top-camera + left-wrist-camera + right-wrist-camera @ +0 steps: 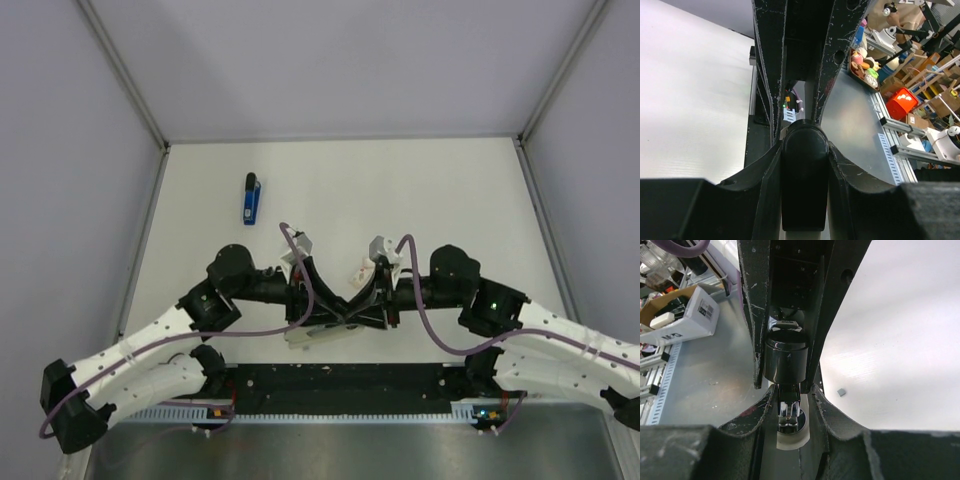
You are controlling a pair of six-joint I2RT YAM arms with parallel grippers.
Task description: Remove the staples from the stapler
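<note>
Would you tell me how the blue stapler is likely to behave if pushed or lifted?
The stapler lies flat on the table, so a push should make it slide or pivot rather than roll. It looks rigid and small, so it is probably light. Its slim body may leave little to grip.

White arms (140, 350) with black joints, purple cables (250, 333).

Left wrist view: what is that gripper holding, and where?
A black, round-ended piece, clamped by its sides in the left gripper; its identity cannot be told. The slim blue stapler lies apart, untouched.
</note>
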